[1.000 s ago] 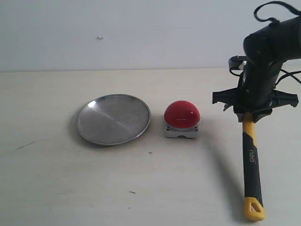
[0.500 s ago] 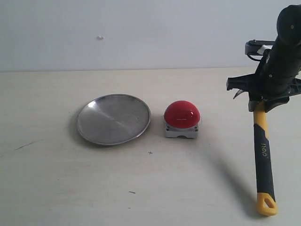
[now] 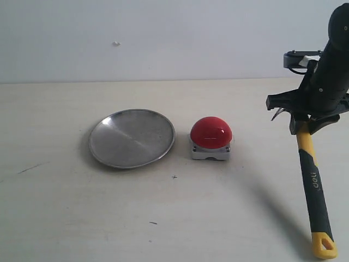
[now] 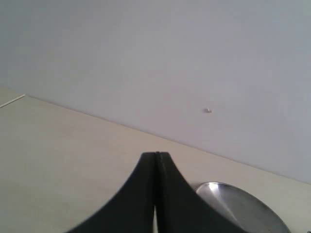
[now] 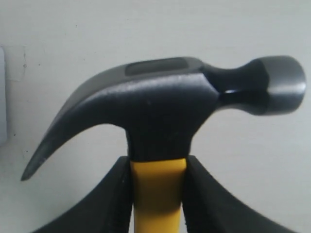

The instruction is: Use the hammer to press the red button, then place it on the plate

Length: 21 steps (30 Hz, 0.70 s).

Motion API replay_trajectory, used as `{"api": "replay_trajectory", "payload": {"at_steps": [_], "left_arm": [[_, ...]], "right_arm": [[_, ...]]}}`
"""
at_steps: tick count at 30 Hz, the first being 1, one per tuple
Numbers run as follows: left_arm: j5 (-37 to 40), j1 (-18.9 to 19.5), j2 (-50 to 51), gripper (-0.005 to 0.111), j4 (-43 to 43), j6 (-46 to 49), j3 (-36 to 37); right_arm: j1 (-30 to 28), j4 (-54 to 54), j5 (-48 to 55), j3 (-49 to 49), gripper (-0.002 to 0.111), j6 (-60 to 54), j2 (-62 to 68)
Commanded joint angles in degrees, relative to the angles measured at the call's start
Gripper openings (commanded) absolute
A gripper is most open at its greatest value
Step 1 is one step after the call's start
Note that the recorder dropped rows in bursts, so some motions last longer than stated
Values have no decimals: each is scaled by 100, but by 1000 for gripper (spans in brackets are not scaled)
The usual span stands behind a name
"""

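Observation:
The hammer (image 3: 314, 183) hangs at the far right of the exterior view, its yellow-and-black handle slanting down to the yellow looped end. My right gripper (image 3: 301, 126) is shut on its yellow neck just under the dark steel head (image 5: 160, 107); the fingers (image 5: 119, 194) press both sides of the neck (image 5: 158, 194). The red button (image 3: 211, 132) stands on its grey base at mid-table, well left of the hammer. The plate (image 3: 132, 137) lies left of the button and also shows as the plate (image 4: 243, 206) beside my left gripper (image 4: 156, 158), which is shut on nothing.
A pale table (image 3: 174, 218) carries everything, with a plain light wall (image 3: 163, 38) behind it. The right arm's dark body (image 3: 332, 65) rises above the hammer at the right edge. The left arm is out of the exterior view.
The right arm has carried the hammer to the right and slightly back, away from the button. Its handle now slants further toward the right edge. Button and plate have not moved.

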Motion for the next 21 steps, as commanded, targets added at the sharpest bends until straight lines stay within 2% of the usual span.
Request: {"api": "replay_trajectory", "payload": {"at_steps": [1,10,21], "left_arm": [[-14,5,-44,0,9,-10,20],[-14,5,-44,0,9,-10,20],[-14,5,-44,0,9,-10,20]], "right_arm": [[-324,710,194,-195,0,-705,-114],[-782,1682,342,-209,0,-1678,-103],[-827,1873,280,-213,0,-2002,-103]]}}
